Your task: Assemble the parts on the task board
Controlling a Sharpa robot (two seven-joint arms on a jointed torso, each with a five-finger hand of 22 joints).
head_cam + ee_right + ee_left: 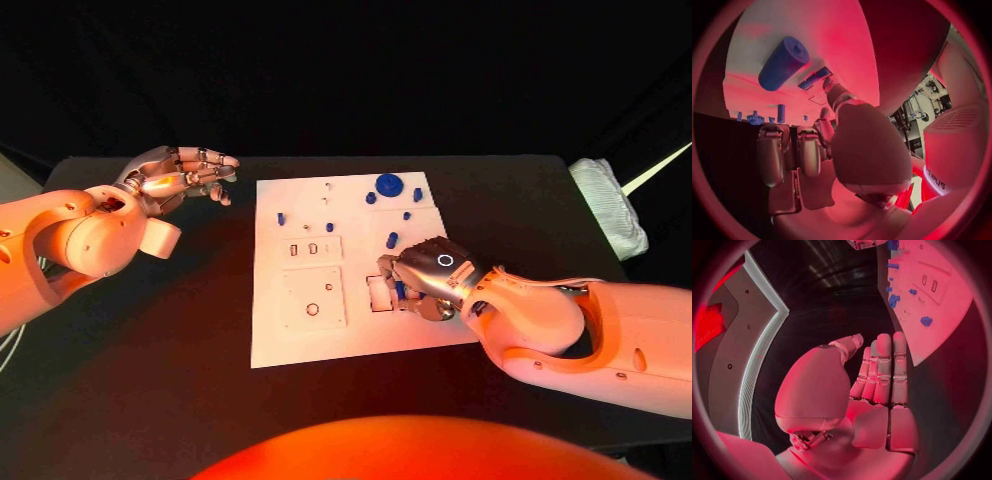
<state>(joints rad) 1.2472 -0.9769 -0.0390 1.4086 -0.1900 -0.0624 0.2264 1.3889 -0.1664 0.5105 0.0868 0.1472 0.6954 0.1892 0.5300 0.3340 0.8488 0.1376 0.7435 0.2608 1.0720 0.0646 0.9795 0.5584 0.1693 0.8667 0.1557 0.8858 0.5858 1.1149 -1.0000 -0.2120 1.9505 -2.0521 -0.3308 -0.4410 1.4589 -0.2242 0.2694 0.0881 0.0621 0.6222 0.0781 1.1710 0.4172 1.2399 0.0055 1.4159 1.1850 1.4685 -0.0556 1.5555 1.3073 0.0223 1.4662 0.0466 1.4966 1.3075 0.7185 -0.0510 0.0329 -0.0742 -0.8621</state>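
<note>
The white task board [289, 335] lies in the middle of the table, with several small blue parts along its far side, among them a round blue part [389, 183] and a blue cylinder [392, 240]. My right hand [428, 278] hovers over the board's right side, fingers pointing down. One fingertip [833, 91] touches a small blue part [814, 79], beside the blue cylinder [784, 62] lying flat; I cannot tell whether the part is held. My left hand [180, 178] hovers off the board's far left corner, and its fingers [882, 372] are straight with nothing in them.
Two raised white plates [313, 297] with slots sit on the board's left half. A white bundle [606, 205] lies at the table's right edge. Bare black table [144, 340] surrounds the board. The board's edge [942, 335] with blue parts [926, 320] lies beyond my left hand.
</note>
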